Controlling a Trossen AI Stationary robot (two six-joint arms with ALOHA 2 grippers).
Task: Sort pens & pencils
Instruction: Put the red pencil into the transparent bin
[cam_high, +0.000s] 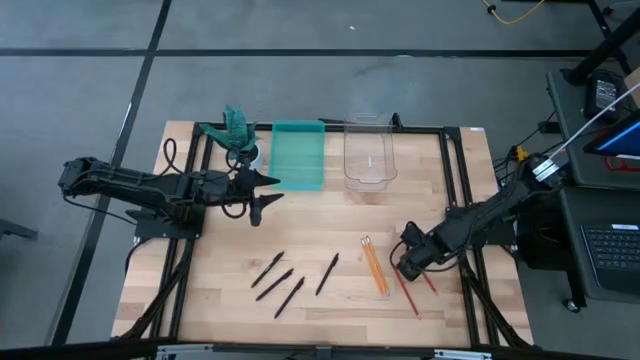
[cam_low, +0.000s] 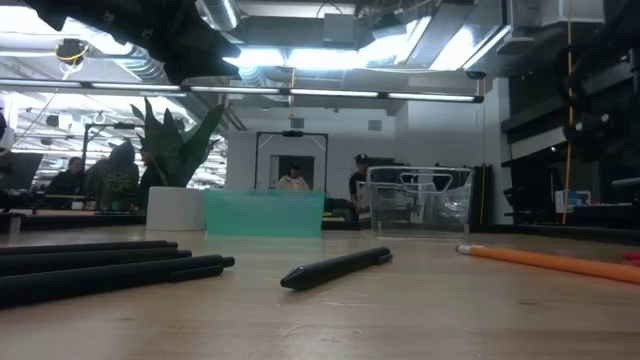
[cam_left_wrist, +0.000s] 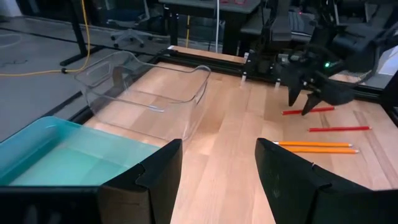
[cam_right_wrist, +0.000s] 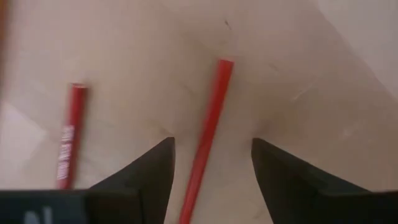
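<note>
Four black pens (cam_high: 293, 280) lie loose on the wooden table (cam_high: 220, 310), near its front edge and left of the middle. Two orange pencils (cam_high: 375, 265) lie side by side to their right, touching along their length, and two red pencils (cam_high: 408, 294) lie just beyond those, near the right arm. The right gripper (cam_high: 400, 262) is down low over the red pencils with its fingers (cam_right_wrist: 149, 174) spread apart; one red pencil (cam_right_wrist: 206, 137) runs between them, not clamped, and the other (cam_right_wrist: 69, 134) lies off to one side. The left gripper (cam_high: 262, 194) hovers near the back of the table, fingers (cam_left_wrist: 155, 177) apart and holding nothing, just beside a teal tray (cam_high: 298, 155). A clear plastic bin (cam_high: 368, 152) stands next to the tray.
</note>
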